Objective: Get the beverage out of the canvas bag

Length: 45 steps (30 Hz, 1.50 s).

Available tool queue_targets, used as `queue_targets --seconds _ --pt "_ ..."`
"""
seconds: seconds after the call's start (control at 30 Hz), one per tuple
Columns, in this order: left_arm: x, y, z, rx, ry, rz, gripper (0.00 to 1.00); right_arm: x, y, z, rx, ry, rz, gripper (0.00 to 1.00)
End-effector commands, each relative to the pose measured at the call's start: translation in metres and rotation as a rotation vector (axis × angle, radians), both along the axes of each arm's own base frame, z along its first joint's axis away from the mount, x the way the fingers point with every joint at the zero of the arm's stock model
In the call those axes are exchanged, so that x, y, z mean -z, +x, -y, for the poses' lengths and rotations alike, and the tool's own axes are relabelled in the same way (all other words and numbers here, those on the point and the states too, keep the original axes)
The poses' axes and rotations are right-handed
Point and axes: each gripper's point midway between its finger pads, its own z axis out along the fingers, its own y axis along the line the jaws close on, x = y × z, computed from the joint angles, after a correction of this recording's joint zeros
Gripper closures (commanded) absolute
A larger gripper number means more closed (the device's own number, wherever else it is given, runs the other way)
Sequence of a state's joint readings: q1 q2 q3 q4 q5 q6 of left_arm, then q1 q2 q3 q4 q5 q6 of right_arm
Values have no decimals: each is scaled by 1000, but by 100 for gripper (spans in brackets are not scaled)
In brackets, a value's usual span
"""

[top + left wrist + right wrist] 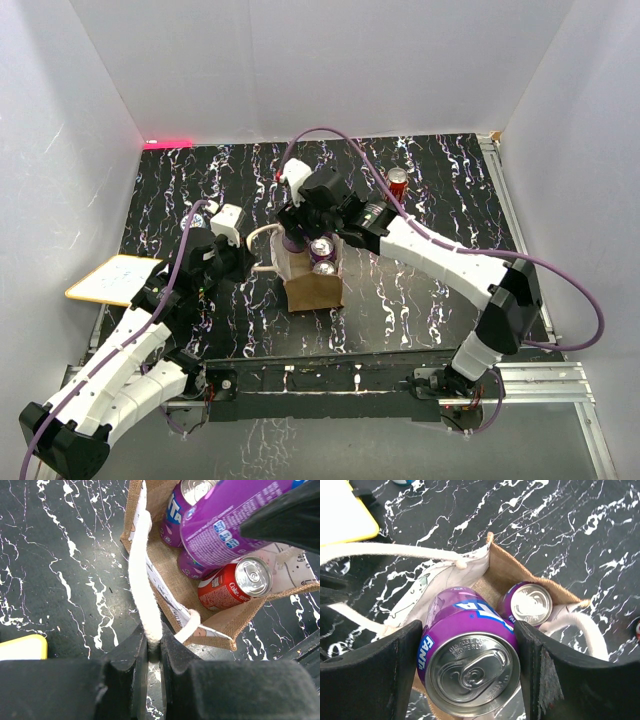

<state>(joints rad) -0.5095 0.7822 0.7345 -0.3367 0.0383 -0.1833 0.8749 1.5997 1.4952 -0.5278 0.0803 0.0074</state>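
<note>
The tan canvas bag (312, 290) stands upright mid-table with several cans inside. My left gripper (154, 647) is shut on one cream handle (142, 565) of the bag (235, 622), at its left side (246, 262). My right gripper (470, 665) is shut on a purple Fanta can (470, 655), tilted and raised in the bag's mouth (318, 248). The same can shows in the left wrist view (225, 525). Another purple can (530, 605) and a red Coke can (235, 585) sit in the bag.
A red can (398, 182) stands on the black marbled table behind the right arm. A white board with a yellow edge (112, 278) lies at the table's left edge, near the left arm. White walls enclose the table.
</note>
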Motion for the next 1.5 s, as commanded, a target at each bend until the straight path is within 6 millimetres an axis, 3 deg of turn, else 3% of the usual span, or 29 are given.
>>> queue_targets --seconds 0.0,0.23,0.6,0.8,0.9,1.03,1.1,1.27,1.37,1.47 --pt "-1 3 -3 -13 1 12 100 -52 0 6 168 253 -4 92" --pt "-1 3 -3 -13 1 9 100 -71 1 30 391 502 -105 92" --pt "-2 3 -4 -17 1 13 100 -153 11 66 437 741 -14 92" --pt "-2 3 -5 -18 0 16 100 -197 33 120 565 758 153 92" --pt "-3 3 -5 -22 0 20 100 -202 46 158 673 725 237 92" --pt "-4 3 -6 -22 -4 24 100 -175 63 209 813 645 274 92" --pt "-4 3 -5 -20 -5 23 100 -147 71 233 882 580 259 92" --pt "-4 3 -5 -18 -5 23 100 -48 80 287 1056 376 160 92" --pt "-3 3 -4 -14 -5 18 100 -11 87 312 1109 293 129 92" --pt "-2 3 -2 -8 -6 12 100 13 103 336 1151 215 96 92"
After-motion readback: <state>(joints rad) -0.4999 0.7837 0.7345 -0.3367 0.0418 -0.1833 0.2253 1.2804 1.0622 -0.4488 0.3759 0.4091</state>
